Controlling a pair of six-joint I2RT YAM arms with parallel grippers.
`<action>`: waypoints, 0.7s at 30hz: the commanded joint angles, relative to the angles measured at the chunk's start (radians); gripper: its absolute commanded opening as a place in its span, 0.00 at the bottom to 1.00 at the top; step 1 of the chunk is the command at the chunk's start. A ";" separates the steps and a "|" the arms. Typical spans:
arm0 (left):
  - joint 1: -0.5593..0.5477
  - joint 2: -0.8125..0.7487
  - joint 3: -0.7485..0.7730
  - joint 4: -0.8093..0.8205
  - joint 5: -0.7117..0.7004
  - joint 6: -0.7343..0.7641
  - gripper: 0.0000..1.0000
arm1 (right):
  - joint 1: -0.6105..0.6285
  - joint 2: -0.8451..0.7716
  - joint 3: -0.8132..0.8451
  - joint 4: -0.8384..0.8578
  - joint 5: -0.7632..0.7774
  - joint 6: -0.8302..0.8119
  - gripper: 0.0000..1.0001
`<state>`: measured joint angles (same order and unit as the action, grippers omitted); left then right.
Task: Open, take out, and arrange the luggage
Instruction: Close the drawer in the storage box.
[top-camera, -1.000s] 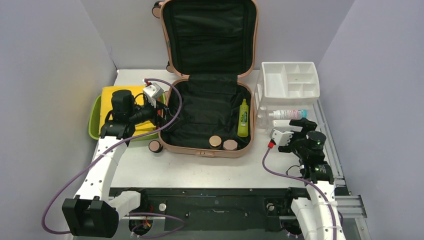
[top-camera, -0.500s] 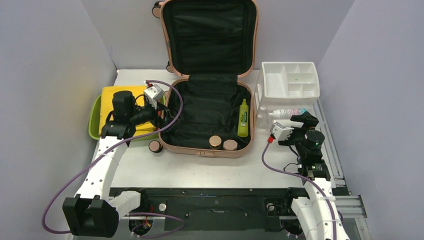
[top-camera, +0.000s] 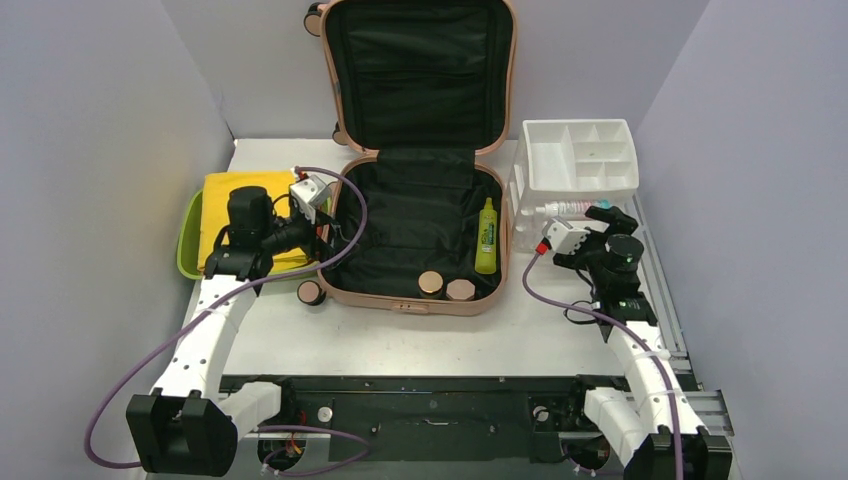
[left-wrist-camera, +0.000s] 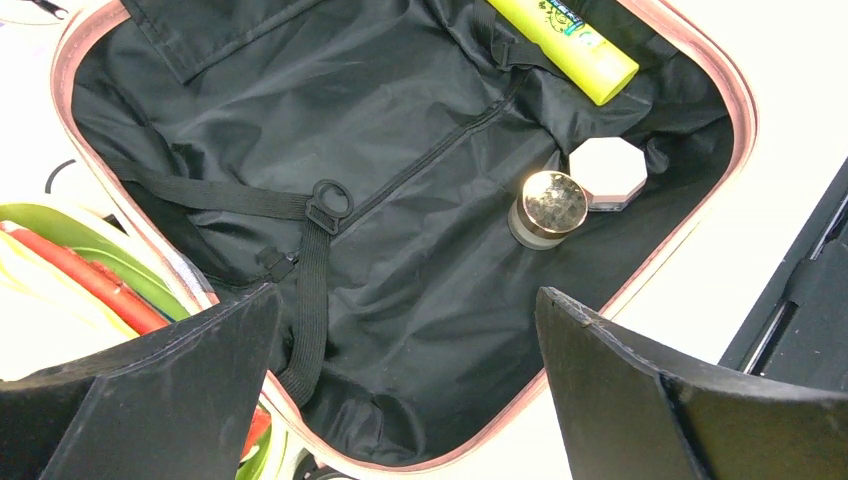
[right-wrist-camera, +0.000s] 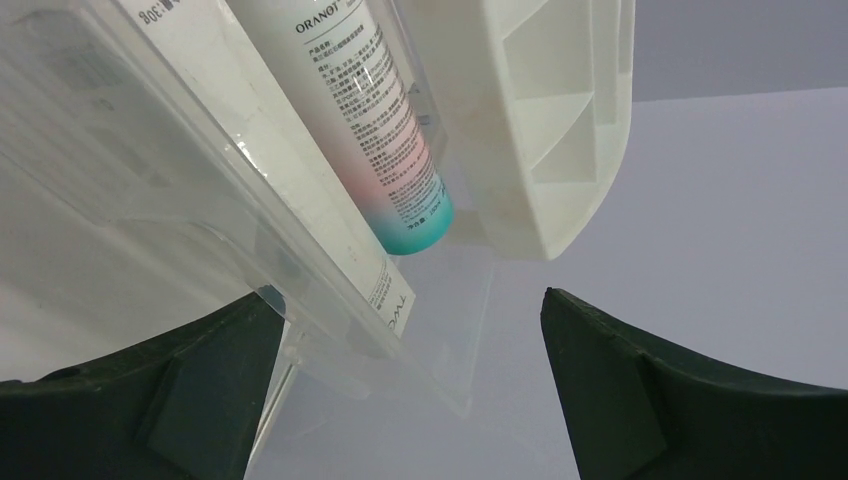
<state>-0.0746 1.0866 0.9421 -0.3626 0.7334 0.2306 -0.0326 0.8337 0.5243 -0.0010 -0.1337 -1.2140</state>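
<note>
The salmon-pink luggage (top-camera: 410, 303) lies open on the table, its lid (top-camera: 420, 70) upright against the back wall. A lime-green bottle (top-camera: 486, 236) and two round jars (top-camera: 431, 283) (top-camera: 460, 289) rest on its black lining. My left gripper (top-camera: 325, 232) hovers open over the luggage's left rim. In the left wrist view its gripper (left-wrist-camera: 405, 385) holds nothing, with the lining (left-wrist-camera: 400, 120), a gold-lidded jar (left-wrist-camera: 547, 207) and an octagonal jar (left-wrist-camera: 607, 172) beyond. My right gripper (top-camera: 612, 218) (right-wrist-camera: 410, 390) stands open and holds nothing, close to a white tube (right-wrist-camera: 390, 150).
A lime-green tub (top-camera: 186, 245) with a yellow cloth (top-camera: 228, 195) sits left of the luggage. A white drawer organizer (top-camera: 582, 158) stands at back right, with a clear plastic holder (right-wrist-camera: 200, 200) under the tube in front of it. A caster wheel (top-camera: 311, 292) sticks out at the luggage's front left.
My right arm has moved toward the back, closer to the tube and the white organizer. The left arm has barely shifted. Both grippers stay open.
</note>
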 joint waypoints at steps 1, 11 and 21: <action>0.009 -0.025 0.001 0.022 0.004 0.030 0.96 | 0.025 0.039 0.063 0.241 0.048 0.087 0.94; 0.007 0.010 0.008 0.009 0.004 0.060 0.96 | 0.071 0.248 0.092 0.470 0.100 -0.011 0.94; 0.007 0.041 0.035 -0.032 0.017 0.124 0.96 | 0.038 0.368 0.292 0.268 -0.017 -0.096 0.89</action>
<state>-0.0746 1.1130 0.9375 -0.3782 0.7338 0.3080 0.0250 1.2152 0.6445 0.3248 -0.0673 -1.2835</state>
